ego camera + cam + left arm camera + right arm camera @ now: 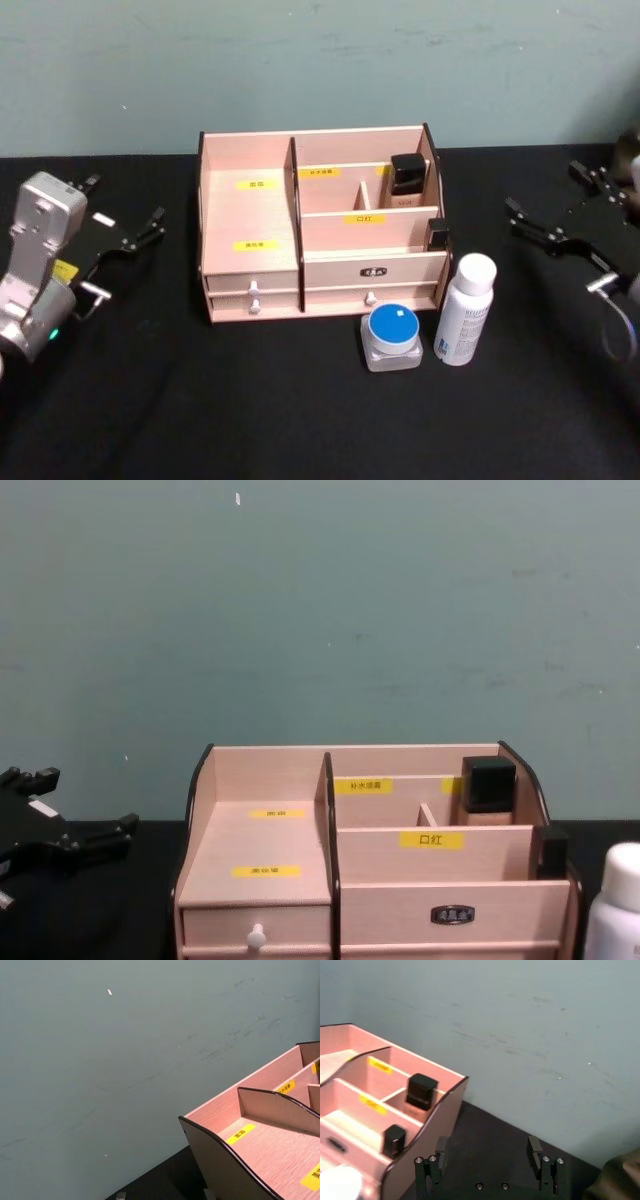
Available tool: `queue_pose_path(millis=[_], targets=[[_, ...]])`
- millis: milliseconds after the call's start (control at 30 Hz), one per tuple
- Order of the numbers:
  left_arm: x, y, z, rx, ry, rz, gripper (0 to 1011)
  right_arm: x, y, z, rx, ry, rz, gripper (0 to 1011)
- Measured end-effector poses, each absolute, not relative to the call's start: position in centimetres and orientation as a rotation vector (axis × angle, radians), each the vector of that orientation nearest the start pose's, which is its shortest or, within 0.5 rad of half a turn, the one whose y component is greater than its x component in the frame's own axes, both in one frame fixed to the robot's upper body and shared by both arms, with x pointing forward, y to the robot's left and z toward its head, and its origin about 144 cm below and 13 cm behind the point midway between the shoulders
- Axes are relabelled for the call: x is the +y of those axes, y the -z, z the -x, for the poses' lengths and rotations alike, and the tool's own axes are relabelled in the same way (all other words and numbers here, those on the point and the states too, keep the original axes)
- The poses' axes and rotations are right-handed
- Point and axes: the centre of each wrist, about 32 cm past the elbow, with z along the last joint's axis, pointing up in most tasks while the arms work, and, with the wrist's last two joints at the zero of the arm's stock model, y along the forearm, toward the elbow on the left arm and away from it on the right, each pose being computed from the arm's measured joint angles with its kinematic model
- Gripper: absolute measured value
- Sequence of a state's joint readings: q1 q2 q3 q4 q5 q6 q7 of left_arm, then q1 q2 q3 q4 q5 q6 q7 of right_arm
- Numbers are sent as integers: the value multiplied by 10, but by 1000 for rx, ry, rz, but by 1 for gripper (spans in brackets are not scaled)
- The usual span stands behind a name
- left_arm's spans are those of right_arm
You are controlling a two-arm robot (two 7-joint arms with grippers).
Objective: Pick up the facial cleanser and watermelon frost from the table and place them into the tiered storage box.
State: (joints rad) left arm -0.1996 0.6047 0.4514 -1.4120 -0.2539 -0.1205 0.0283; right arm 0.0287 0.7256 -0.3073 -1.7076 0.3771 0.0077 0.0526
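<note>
Head view puts the white bottle and blue-lidded jar side by side just off the tiered storage box's front, at its 5 o'clock. Your right gripper hangs at 3 o'clock and the left gripper at 9, both spread wide and empty. Approach the bottle from its outer side, below the cap (it looks tippy). One yellow label reads 口红; the bottle's print is illegible.

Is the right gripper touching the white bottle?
Apart. In the head view, bare black table separates the right gripper from the white bottle.
</note>
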Motion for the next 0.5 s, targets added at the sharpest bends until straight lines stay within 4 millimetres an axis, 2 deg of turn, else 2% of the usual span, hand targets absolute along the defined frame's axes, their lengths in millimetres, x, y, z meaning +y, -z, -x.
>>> queue_pose_path(millis=[300, 500], targets=[[310, -1140, -489, -285, -1248, -304, 1001, -330, -1228, -413, -191, 1125, 298, 1003], [310, -1140, -489, -285, -1248, -305, 1001, -335, -1238, -395, -194, 1093, 279, 1002]])
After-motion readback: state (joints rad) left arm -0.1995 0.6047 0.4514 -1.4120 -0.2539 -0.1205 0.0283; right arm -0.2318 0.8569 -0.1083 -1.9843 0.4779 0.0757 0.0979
